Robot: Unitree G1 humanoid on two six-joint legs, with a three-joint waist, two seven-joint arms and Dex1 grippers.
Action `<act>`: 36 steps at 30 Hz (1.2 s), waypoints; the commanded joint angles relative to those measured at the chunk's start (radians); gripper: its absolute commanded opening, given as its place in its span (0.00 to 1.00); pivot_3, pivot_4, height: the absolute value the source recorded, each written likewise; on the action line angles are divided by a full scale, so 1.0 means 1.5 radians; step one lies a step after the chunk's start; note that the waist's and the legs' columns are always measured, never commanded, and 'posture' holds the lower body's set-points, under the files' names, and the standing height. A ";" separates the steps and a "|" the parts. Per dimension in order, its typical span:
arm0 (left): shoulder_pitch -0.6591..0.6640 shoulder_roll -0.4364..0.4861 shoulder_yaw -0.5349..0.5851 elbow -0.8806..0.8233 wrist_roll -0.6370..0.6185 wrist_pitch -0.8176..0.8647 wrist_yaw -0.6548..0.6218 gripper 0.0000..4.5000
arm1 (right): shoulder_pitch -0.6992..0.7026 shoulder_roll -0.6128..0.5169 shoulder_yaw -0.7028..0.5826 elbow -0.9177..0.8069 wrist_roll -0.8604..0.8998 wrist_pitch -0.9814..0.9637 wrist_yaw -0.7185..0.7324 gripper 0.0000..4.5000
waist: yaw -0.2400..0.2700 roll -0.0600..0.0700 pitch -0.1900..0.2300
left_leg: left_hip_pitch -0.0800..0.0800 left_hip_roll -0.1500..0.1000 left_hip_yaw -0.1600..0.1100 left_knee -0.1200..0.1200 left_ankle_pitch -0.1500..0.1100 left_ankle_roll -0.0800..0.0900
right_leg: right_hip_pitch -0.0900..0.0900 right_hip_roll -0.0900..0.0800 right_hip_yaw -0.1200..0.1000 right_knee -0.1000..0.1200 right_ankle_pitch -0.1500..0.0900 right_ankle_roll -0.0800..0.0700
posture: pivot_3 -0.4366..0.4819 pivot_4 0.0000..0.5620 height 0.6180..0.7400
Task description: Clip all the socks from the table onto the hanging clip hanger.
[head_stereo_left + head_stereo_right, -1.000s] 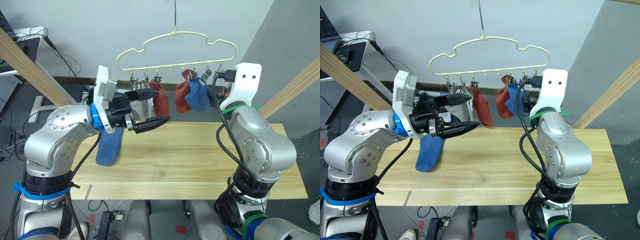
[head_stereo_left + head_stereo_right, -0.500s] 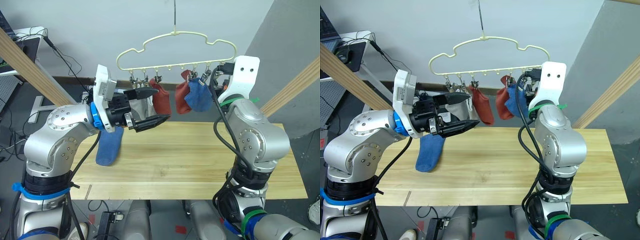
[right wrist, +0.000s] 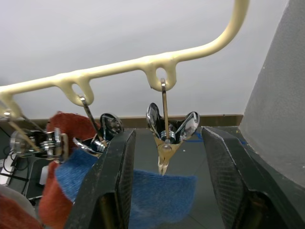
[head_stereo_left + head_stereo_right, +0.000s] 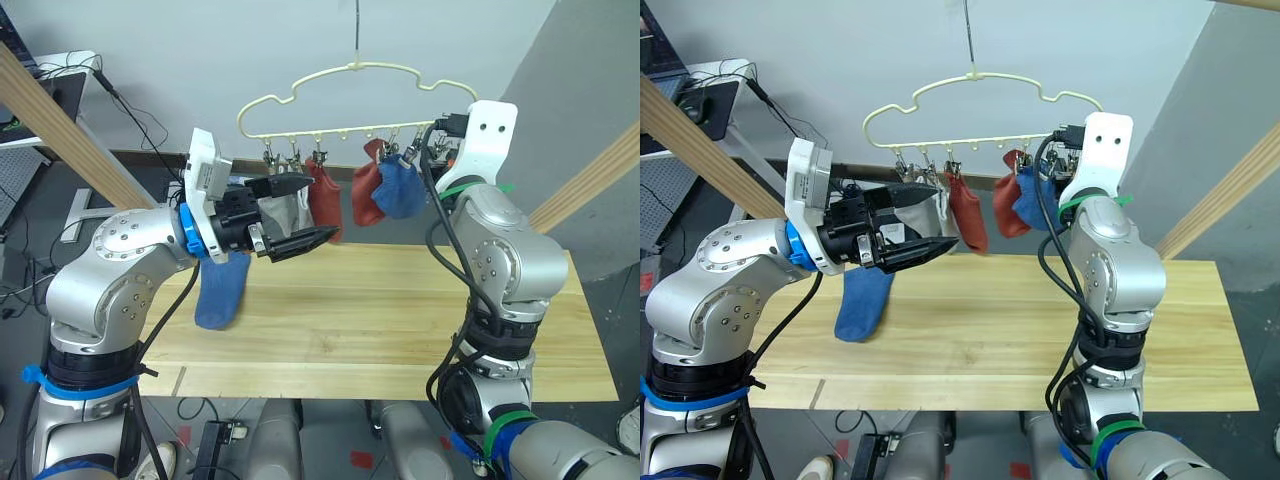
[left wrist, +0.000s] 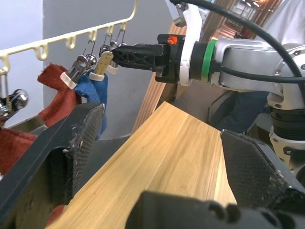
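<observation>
Right wrist view: open right tool point(image 3: 164, 191) straddles clip hanger point(image 3: 143, 64) clip point(image 3: 167, 136)

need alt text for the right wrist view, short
The right gripper is open with its two black fingers on either side of an empty metal clip hanging from the pale-yellow clip hanger. A blue sock and a red sock hang from neighbouring clips.

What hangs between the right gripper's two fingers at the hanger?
In the right wrist view, an empty metal clip hangs from the hanger between the right gripper's open fingers; the blue sock hangs below it.
</observation>
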 commanded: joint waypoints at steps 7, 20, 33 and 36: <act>0.002 0.013 0.013 -0.027 -0.006 -0.004 0.012 1.00 | -0.023 -0.010 -0.011 0.020 0.007 -0.053 -0.002 0.50 | 0.002 0.000 0.000 | 0.000 0.000 0.000 0.000 0.000 0.000 | 0.000 0.000 0.000 0.000 0.000 0.000 | 0.52 0.52 1.00; 0.007 0.018 0.014 -0.035 -0.009 -0.003 0.028 1.00 | -0.044 -0.020 -0.016 0.072 0.010 -0.099 -0.007 0.50 | 0.004 0.000 0.000 | 0.000 0.000 0.000 0.000 0.000 0.000 | 0.000 0.000 0.000 0.000 0.000 0.000 | 0.53 0.51 1.00; 0.013 0.024 0.018 -0.046 -0.011 0.004 0.044 1.00 | -0.057 -0.018 -0.012 0.109 0.023 -0.125 -0.019 0.50 | 0.007 0.000 0.000 | 0.000 0.000 0.000 0.000 0.000 0.000 | 0.000 0.000 0.000 0.001 0.000 0.000 | 0.55 0.50 1.00; 0.013 0.023 0.018 -0.047 -0.010 0.004 0.046 1.00 | -0.059 -0.017 -0.012 0.114 0.026 -0.128 -0.022 0.50 | 0.009 0.000 0.000 | 0.000 0.000 0.000 0.000 0.000 0.000 | 0.000 0.000 0.000 0.001 0.000 0.000 | 0.55 0.50 1.00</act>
